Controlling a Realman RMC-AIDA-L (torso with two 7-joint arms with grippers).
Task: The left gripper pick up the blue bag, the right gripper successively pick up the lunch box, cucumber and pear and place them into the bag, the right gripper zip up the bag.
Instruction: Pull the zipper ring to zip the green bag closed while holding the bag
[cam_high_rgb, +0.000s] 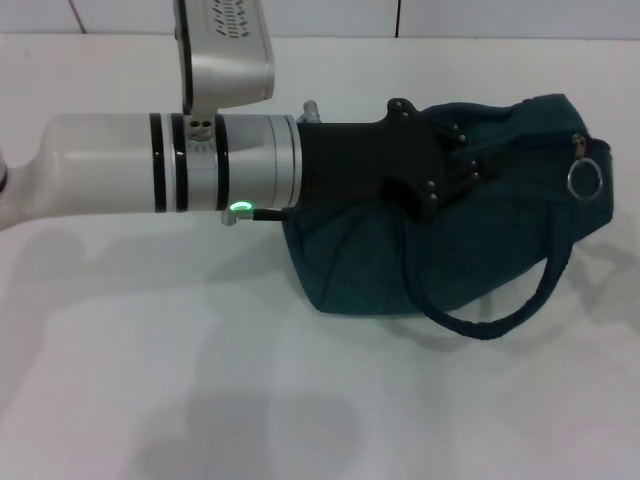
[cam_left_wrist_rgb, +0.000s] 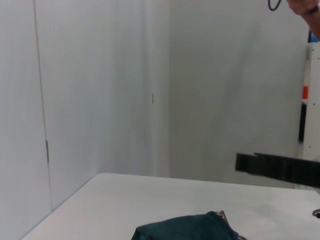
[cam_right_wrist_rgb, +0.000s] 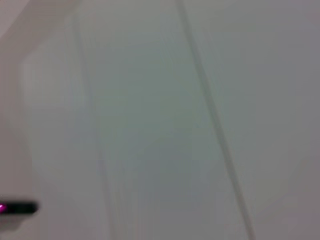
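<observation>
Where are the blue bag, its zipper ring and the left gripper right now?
blue bag (cam_high_rgb: 370, 265): head view, on its front fabric panel.
zipper ring (cam_high_rgb: 584, 180): head view, on the metal loop.
left gripper (cam_high_rgb: 470, 165): head view, fingertips over the bag top.

Even, bright light fills the head view, throwing soft grey shadows on the table below the left arm and blue bag, while the right wrist view is blurred throughout, perhaps showing only a pale wall.

obstacle: silver-white cylindrical left arm lying across the dark teal fabric bag | free: bare white tabletop in front of it
</observation>
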